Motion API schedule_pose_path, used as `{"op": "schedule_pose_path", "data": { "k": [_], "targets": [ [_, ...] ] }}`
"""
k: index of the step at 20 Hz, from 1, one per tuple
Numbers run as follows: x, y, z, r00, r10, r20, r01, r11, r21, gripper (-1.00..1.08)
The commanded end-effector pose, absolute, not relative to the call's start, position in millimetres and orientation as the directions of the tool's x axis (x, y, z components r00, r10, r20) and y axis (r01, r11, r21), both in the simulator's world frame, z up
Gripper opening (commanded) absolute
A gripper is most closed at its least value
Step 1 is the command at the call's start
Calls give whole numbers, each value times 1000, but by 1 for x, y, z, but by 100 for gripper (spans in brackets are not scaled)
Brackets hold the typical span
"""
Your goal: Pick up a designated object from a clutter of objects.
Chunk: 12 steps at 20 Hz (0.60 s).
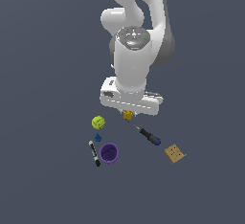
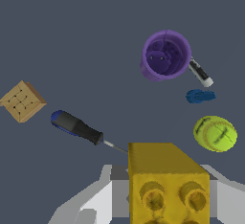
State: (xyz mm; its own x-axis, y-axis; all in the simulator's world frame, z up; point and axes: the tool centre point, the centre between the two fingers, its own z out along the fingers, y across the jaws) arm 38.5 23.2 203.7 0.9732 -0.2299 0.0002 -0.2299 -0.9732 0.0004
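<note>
The designated object, a small yellow-orange block with round studs (image 1: 128, 115), sits between my gripper's fingers just under the white hand. In the wrist view the block (image 2: 167, 180) fills the gap between the two grey-white fingers (image 2: 93, 204). My gripper (image 1: 128, 117) is shut on it. The rest of the clutter lies below and around it: a yellow-green ball (image 1: 98, 122), a tiny blue piece (image 1: 98, 137), a purple cup (image 1: 109, 153), a black-white marker (image 1: 94, 153), a blue-handled screwdriver (image 1: 147, 135) and a tan square (image 1: 174, 153).
In the wrist view the purple cup (image 2: 165, 55) stands upright with the marker (image 2: 200, 73) behind it. The blue piece (image 2: 200, 95), the ball (image 2: 215, 133), the screwdriver (image 2: 79, 128) and the tan square (image 2: 22, 101) lie apart on the dark grey floor (image 1: 43, 170).
</note>
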Motion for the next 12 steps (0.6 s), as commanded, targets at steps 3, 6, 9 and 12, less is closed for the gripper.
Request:
{"op": "schedule_pose_path", "data": {
  "k": [3, 6, 9, 12],
  "targets": [
    [33, 35, 254, 973, -230, 0, -230, -973, 1, -100],
    [30, 42, 283, 973, -230, 0, -230, -973, 1, -100],
    [28, 48, 307, 973, -230, 0, -230, -973, 1, -100],
    [27, 53, 326, 973, -230, 0, -230, -973, 1, -100]
  ]
}}
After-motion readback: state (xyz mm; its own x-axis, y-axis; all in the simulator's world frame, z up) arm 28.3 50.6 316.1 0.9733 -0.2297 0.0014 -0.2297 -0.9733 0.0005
